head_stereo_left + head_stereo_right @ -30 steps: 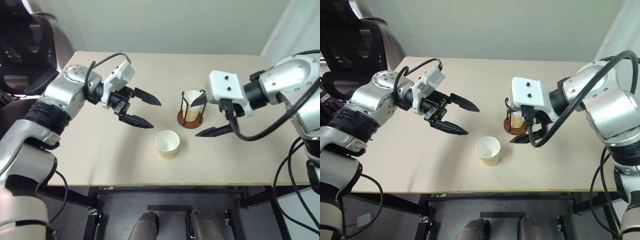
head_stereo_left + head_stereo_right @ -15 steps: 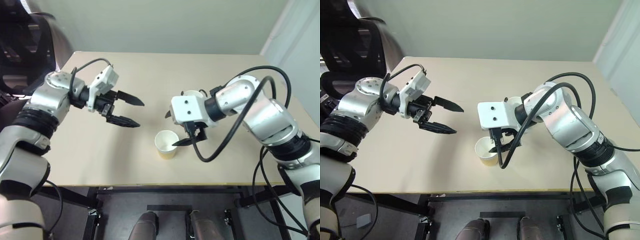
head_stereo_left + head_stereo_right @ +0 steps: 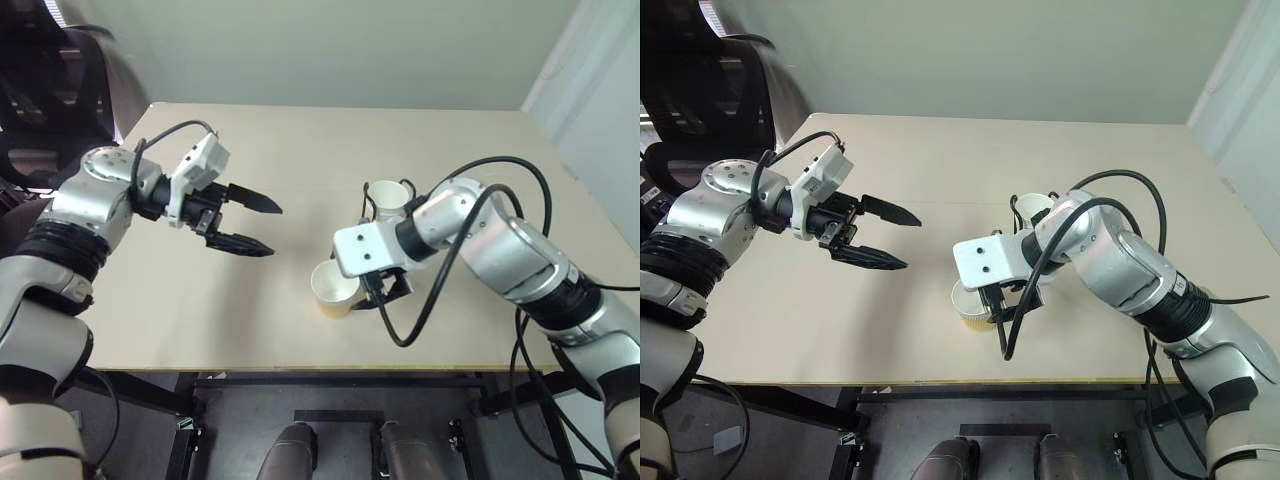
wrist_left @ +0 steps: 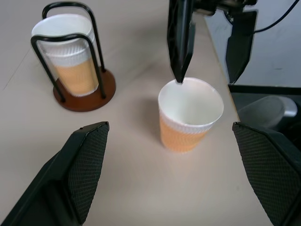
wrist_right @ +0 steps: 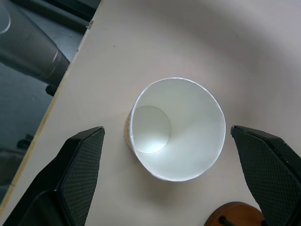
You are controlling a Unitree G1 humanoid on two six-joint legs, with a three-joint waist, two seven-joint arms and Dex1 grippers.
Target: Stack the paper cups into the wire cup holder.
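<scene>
One loose paper cup (image 4: 190,114) stands upright on the tabletop (image 3: 300,150), near its front edge. Stacked cups (image 4: 68,54) sit in the wire cup holder (image 4: 84,89) just behind it; how many I cannot tell. The right claw (image 4: 209,44) hangs spread wide above the loose cup. The left claw (image 3: 255,225) hovers apart, empty, well to the side.

Right gripper (image 4: 207,47) now over loose cup (image 4: 190,114)

Head stereo pair: high, facing forward-down over table (image 3: 200,300). Left wrist cam: low, near-level, near. Right wrist cam: steep downward, close. All share loose cup (image 5: 176,127), 6 o'clock of holder (image 4: 84,92)
</scene>
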